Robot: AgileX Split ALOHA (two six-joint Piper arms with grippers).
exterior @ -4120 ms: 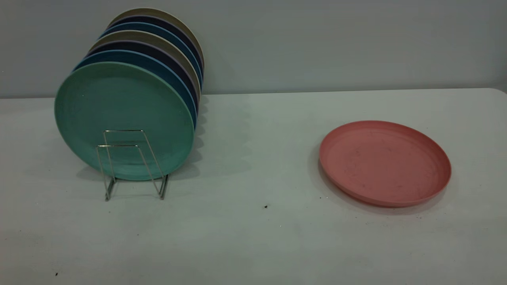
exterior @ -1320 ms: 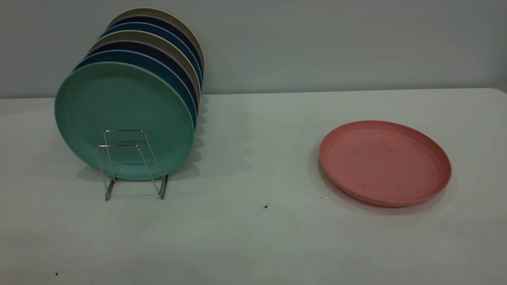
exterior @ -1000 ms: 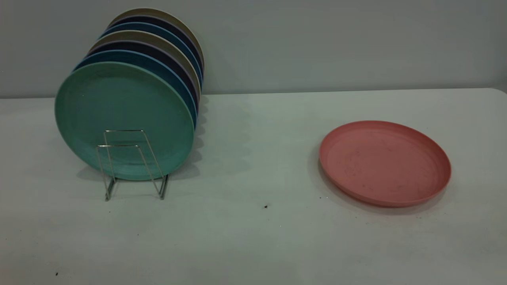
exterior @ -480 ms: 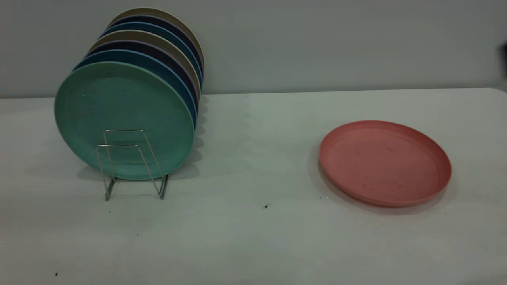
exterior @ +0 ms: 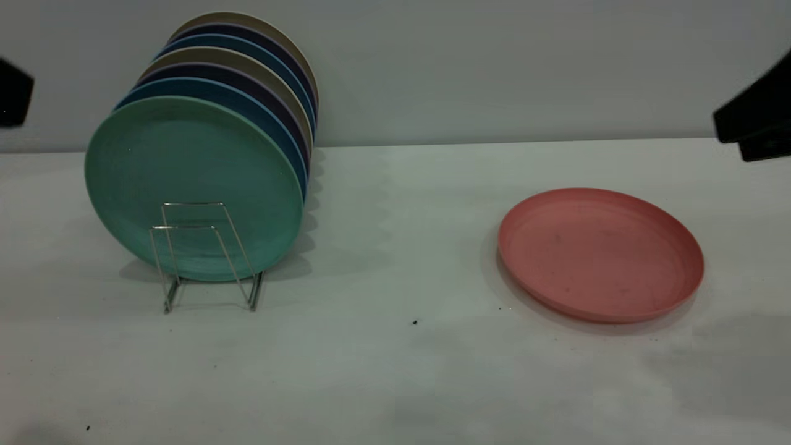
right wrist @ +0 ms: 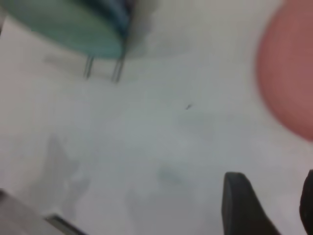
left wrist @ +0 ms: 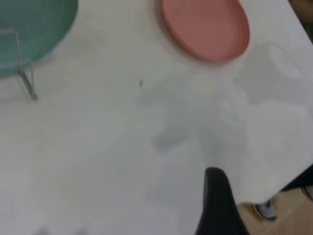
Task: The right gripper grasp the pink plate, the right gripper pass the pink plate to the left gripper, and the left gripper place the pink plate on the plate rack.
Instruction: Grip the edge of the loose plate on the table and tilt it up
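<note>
Parted, empty jaws mark the right gripper [right wrist: 266, 205], high off the white table's [exterior: 395, 371] right edge; the round salmon-pink plastic plate [exterior: 600, 253] lies flat below, nearer this arm.

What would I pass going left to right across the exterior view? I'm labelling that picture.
left gripper → teal-green plate standing in the plate rack → dark speck on the table → pink plate → right gripper

Bare table [exterior: 395, 247] lies between plate rack [exterior: 207, 256] and pink plate [exterior: 599, 253].
</note>
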